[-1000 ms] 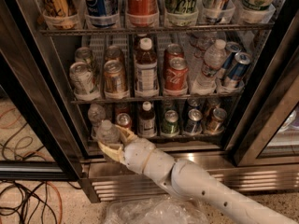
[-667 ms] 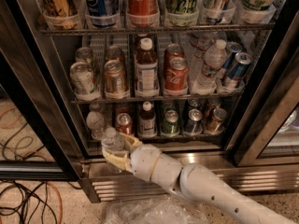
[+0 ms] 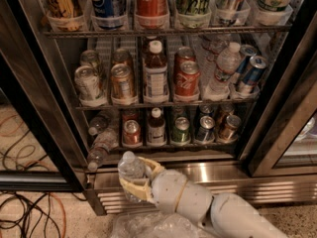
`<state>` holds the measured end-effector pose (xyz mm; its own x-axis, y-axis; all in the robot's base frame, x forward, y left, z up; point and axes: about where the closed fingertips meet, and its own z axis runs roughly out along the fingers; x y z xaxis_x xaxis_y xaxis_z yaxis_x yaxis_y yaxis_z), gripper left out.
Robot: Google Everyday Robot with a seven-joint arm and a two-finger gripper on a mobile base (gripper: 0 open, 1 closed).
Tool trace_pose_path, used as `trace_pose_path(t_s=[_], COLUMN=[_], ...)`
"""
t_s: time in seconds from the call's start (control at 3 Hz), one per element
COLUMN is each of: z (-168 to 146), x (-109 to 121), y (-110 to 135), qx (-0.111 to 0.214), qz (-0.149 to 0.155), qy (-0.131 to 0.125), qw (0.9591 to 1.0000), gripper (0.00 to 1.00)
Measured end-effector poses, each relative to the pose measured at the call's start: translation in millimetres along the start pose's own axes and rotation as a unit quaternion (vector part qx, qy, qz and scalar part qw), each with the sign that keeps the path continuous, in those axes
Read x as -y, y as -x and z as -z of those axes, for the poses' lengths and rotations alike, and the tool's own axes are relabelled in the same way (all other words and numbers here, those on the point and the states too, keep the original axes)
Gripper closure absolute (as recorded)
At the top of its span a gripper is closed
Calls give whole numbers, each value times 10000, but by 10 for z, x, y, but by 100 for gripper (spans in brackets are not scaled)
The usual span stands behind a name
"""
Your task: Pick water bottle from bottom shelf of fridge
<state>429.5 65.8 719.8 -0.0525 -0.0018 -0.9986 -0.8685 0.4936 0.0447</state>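
Camera view shows our gripper [image 3: 137,178] at six o'clock, jaws clasping the water bottle [image 3: 130,168] mid-body before the fridge [image 3: 223,172] base; we judge it light, crushable, slick, so squeeze gently.

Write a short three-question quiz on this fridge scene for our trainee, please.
1. True or false: the pincer is shut on the water bottle.
2. Where is that bottle? A) standing on the bottom shelf; B) held in front of the steel base; C) lying on the floor.
3. Fill in: on the bottom shelf, the can just right of the dark bottle is ____ in colour.
Key: 1 true; 2 B; 3 green.
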Motion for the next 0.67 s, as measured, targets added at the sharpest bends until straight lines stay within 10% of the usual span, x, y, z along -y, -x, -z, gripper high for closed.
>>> trace_pose_path(t_s=[0.67], z=[246], x=[-110], y=[-47], qx=[-106], qz=[-18], qy=[-268], qw=[9996], gripper=[100])
